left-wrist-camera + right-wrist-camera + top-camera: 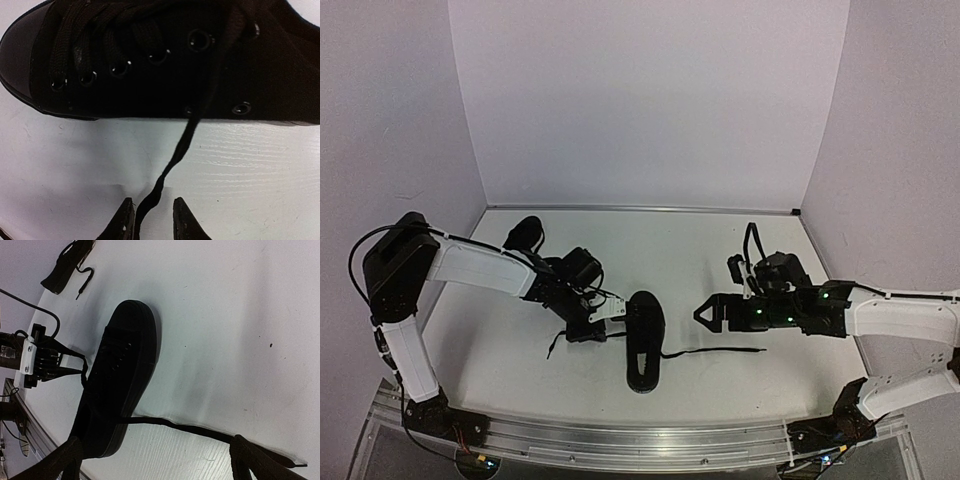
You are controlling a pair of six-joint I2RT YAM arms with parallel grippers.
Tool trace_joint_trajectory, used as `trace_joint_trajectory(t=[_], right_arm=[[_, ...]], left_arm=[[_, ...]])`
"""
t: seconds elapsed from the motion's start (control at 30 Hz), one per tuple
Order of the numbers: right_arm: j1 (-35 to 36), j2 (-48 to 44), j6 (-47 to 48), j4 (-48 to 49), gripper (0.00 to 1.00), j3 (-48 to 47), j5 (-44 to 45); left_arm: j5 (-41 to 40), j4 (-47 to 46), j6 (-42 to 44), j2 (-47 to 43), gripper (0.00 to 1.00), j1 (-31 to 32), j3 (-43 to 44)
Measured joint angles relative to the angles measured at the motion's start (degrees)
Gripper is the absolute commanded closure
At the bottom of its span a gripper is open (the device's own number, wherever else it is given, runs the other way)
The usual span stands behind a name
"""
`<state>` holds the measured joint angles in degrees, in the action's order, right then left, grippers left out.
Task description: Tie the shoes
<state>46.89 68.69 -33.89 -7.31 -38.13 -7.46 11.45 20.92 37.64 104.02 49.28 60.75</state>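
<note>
One black shoe lies mid-table, toe pointing away from the arms; it also shows in the left wrist view and the right wrist view. The second shoe lies far left at the back. My left gripper sits at the near shoe's left side, its jaws a little apart. A thin lace runs from the shoe down between its fingertips, against the left one. My right gripper is wide open to the right of the shoe. The other lace lies along the table, passing by its right finger.
White walls close the table at the back and both sides. A metal rail runs along the near edge. A loose lace end trails on the table in front of my left gripper. The second shoe has a curled lace beside it.
</note>
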Motion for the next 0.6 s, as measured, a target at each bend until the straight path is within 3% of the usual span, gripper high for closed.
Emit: trace_joint_trajectory(t=[0.4,0.6], right_arm=[[0.0,0.0,0.0,0.0,0.02,0.0,-0.1],[0.0,0.0,0.0,0.0,0.02,0.0,-0.1]], left_arm=[[-1.0,-1.6,1.5,1.2,0.85,-0.1,0.0],[-1.1,-1.5,1.6,2.1,0.82,-0.1,0.0]])
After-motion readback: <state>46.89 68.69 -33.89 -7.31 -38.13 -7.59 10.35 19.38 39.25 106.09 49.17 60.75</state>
